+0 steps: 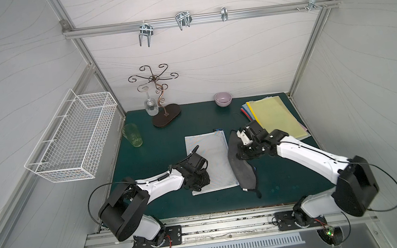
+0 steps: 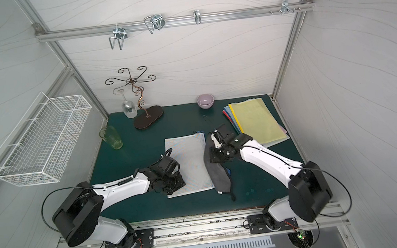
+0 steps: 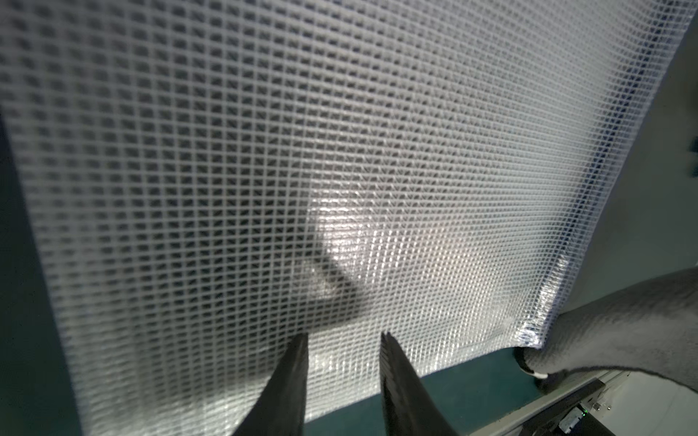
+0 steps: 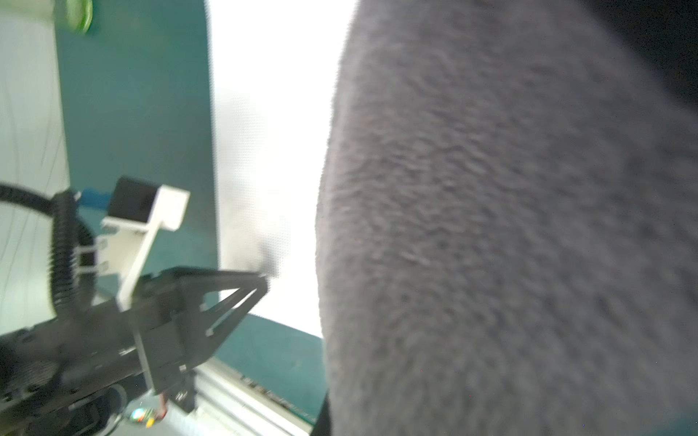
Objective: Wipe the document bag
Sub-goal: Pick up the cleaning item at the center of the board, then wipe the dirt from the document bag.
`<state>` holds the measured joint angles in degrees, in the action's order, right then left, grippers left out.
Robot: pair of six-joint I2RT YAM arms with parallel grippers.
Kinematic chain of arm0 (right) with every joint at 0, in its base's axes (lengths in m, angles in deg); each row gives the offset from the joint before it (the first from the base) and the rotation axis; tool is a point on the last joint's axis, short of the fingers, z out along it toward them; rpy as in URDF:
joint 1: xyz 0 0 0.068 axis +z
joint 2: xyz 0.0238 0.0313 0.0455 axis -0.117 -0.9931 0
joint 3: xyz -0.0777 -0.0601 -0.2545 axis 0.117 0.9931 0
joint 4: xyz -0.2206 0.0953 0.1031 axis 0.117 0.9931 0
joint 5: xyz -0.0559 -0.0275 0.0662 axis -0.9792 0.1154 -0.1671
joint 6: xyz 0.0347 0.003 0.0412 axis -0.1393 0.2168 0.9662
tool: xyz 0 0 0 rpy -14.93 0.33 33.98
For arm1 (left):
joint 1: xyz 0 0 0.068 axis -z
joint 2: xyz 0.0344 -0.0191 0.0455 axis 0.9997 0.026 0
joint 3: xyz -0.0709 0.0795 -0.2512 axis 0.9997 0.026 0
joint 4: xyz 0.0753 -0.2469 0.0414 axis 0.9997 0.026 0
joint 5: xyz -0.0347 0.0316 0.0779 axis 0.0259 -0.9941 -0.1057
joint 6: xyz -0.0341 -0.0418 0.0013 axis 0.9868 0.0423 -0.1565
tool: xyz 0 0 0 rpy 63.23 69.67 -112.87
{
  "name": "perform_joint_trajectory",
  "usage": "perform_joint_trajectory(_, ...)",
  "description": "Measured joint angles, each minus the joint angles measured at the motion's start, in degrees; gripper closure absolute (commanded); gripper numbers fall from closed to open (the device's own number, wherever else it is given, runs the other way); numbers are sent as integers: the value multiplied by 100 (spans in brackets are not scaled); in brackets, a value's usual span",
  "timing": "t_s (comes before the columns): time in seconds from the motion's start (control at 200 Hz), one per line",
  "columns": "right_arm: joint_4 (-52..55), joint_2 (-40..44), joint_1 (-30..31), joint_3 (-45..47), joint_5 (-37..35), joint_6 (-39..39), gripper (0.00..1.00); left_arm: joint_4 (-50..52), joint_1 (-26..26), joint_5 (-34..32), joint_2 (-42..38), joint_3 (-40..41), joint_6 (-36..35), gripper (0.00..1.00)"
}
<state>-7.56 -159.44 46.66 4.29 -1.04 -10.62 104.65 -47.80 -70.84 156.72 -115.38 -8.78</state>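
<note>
The document bag [image 1: 211,153] [image 2: 188,156] is a white mesh zip pouch lying flat mid-mat. My left gripper [image 1: 200,185] [image 2: 174,186] rests on the bag's near left corner. In the left wrist view its gripper [image 3: 343,336] stands open, with the mesh bag's edge and a bit of the green mat showing between the dark fingers [image 3: 294,377]. My right gripper [image 1: 240,151] [image 2: 212,156] hovers at the bag's right edge, shut on a grey cloth [image 1: 245,175] [image 2: 220,180] that hangs from it down to the mat. The cloth [image 4: 491,226] hides the right jaws in the right wrist view.
A stack of coloured folders [image 1: 275,118] lies at the back right. A purple bowl [image 1: 223,99], a metal cup stand [image 1: 164,113] with a hanging wine glass [image 1: 150,107], and a green glass [image 1: 132,135] stand at the back. A wire basket [image 1: 74,138] hangs on the left wall.
</note>
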Motion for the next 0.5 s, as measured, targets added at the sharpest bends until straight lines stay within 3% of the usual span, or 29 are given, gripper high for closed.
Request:
perform_joint_trajectory(0.23, -608, -2321, 704, -1130, 859, 17, 100, -22, -24, -48, -269, 254, 92, 69)
perform_joint_trajectory(0.5, -570, -4524, 396, -3587, 1318, -2, 100, 68, -33, -131, -579, 518, 203, 74)
